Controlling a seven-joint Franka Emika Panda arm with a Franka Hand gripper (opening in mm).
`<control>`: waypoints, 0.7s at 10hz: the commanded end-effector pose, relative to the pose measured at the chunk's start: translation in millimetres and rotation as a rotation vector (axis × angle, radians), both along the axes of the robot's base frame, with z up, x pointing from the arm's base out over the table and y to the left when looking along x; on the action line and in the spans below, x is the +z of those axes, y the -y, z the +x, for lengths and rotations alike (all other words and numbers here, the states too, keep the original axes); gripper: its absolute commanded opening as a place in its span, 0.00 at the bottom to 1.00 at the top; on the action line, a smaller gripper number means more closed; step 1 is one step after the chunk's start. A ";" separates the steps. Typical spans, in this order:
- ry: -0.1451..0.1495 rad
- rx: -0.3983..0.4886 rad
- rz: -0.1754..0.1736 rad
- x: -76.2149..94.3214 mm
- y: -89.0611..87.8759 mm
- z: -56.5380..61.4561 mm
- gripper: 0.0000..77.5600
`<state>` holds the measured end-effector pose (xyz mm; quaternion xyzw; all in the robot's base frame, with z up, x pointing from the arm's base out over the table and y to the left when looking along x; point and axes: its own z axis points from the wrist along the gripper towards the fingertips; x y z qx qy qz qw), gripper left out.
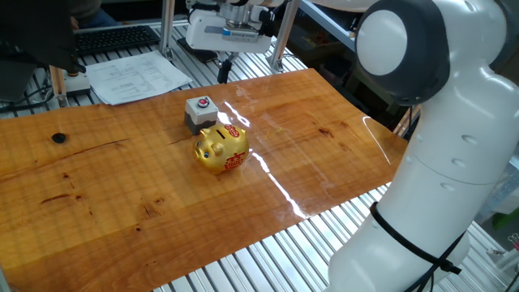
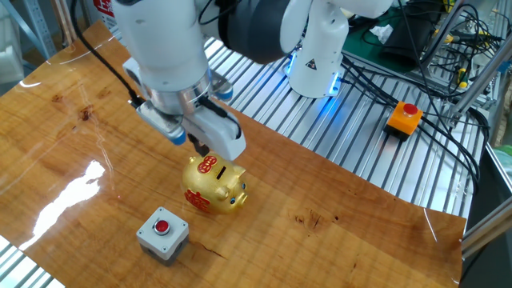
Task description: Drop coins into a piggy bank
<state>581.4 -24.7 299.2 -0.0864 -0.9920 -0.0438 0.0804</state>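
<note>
The arm (image 1: 438,154) is glossy white with rounded links, dark grey joint bands and a black cable along it. Its gripper (image 2: 200,147) has a white body, blue trim and dark fingers.

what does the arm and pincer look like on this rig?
Franka arm: glossy white rounded shells with dark grey joint caps. A thin black cable runs along the links. The pincer has a white rectangular body with blue trim and short black fingers. The base glows blue and bears a black triangular warning mark.
</note>
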 end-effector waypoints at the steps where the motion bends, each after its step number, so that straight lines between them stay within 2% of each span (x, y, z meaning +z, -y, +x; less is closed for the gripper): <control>1: 0.017 0.006 -0.016 -14.0 1.8 16.5 0.00; 5: 0.022 0.025 -0.019 -32.8 6.3 31.3 0.00; 7: 0.023 0.029 -0.019 -36.0 7.9 33.5 0.00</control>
